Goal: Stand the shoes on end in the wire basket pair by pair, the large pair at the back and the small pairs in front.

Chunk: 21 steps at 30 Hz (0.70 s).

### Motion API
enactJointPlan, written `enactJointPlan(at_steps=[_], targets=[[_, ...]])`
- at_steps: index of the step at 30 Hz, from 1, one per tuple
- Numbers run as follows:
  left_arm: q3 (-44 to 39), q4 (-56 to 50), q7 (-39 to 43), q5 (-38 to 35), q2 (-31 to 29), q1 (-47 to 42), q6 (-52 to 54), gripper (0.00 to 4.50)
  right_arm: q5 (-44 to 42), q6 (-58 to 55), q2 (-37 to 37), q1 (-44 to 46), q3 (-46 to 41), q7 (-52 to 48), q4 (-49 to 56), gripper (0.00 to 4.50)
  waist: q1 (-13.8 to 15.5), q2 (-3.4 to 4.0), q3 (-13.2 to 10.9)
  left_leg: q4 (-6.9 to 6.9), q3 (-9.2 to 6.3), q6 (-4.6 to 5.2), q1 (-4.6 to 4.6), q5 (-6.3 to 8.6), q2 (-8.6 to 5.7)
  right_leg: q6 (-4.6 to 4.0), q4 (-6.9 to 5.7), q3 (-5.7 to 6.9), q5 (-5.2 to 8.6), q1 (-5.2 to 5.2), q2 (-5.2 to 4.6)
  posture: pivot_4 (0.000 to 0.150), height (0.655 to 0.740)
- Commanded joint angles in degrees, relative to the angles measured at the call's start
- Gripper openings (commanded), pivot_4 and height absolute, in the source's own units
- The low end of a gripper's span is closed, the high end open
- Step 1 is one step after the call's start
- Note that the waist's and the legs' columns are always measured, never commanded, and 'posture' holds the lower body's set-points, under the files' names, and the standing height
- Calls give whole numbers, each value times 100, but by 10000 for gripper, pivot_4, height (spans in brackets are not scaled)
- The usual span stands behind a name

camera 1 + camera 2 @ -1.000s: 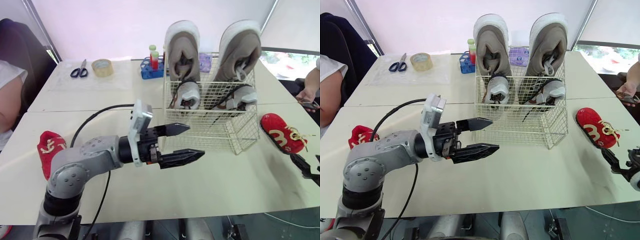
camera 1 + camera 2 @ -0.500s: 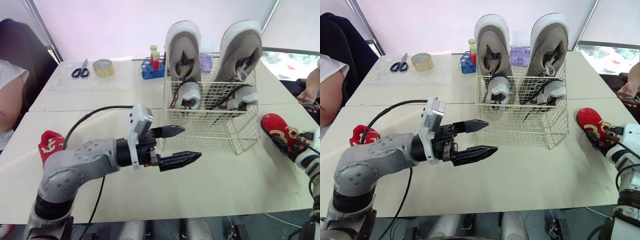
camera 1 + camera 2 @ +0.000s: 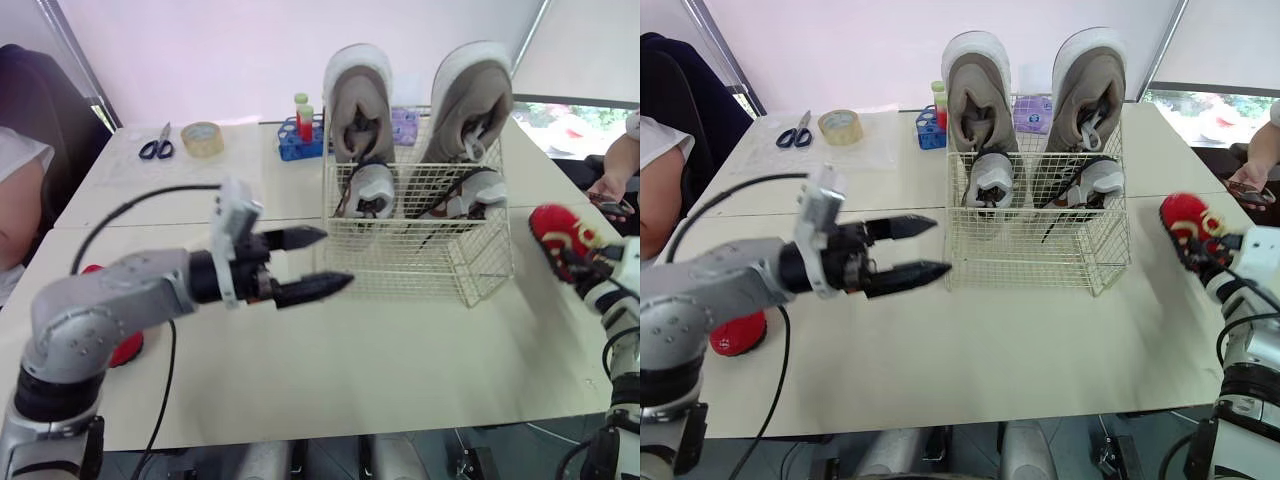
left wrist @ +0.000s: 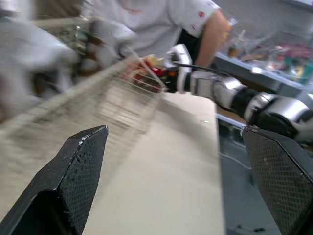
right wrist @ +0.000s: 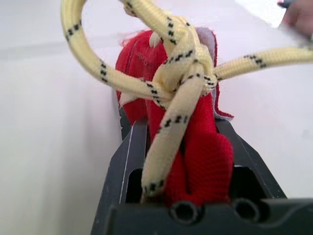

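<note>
Bright, soft daylight; the window (image 3: 1225,105) at far right is blown out. The cream tabletop (image 3: 1040,350) carries only faint shadows under the white wire basket (image 3: 1040,255). The grey left arm (image 3: 100,300) smears with motion blur, as does the basket in the left wrist view. Behind the small red fabric shoe (image 5: 200,152) the tabletop washes to white.

wire basket (image 3: 1040,272) front row: free | rear: grey shoes (image 3: 978,95) | left flank: left gripper (image 3: 942,245) close

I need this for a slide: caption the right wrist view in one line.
Right gripper, jaws shut on a small red shoe, its yellow lace knotted above.
</note>
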State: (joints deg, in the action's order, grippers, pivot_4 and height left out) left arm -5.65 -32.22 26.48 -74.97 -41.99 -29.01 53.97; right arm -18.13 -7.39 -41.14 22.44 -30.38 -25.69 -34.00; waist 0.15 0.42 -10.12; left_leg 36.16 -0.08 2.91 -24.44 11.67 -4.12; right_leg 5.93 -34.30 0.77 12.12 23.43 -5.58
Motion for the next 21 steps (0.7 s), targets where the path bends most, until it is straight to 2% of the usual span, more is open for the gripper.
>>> enactJointPlan(at_steps=[1, 6, 12, 16, 21], targets=[[-569, 827, 546, -160, -240, -479, -106, 45000, -279, 58, -340, 824, -193, 336, 1470, 12721, -31, 21, -20, -2, 0, 3, -1, -3, 0, 0, -2, -1, 0, 4, 1, 1500, 7400], [-932, 2394, 919, 176, -542, -1652, -152, 45000, -298, 179, -1035, 2441, 373, -232, 2077, 12721, -33, 21, -31, -19, -2, 5, -8, -10, 1, 12, -14, 3, 9, 24, 5, 1500, 7400], [-1426, 4016, 941, 10, -585, -3262, 33, 45000, -112, 866, -1303, 4740, 1555, -1711, 1629, 12721, -92, -14, -55, -25, -1, 7, -18, -8, -5, 16, 7, 5, 9, 26, 1, 1500, 7400], [-1382, 4361, 1216, 150, -564, -3959, 212, 45000, -284, 847, -784, 5222, 2230, -2593, 1915, 12721, -98, -47, -62, -26, -1, 7, -19, -1, -6, 18, 11, 4, 7, 25, 0, 1500, 7400], [-1375, 4448, 1290, 205, -425, -4427, 416, 45000, -161, 1060, -271, 5264, 2627, -2989, 2149, 12721, -69, -53, -67, -22, -2, -14, -21, 1, -7, 39, -10, 2, -6, 38, -2, 1500, 7400]])
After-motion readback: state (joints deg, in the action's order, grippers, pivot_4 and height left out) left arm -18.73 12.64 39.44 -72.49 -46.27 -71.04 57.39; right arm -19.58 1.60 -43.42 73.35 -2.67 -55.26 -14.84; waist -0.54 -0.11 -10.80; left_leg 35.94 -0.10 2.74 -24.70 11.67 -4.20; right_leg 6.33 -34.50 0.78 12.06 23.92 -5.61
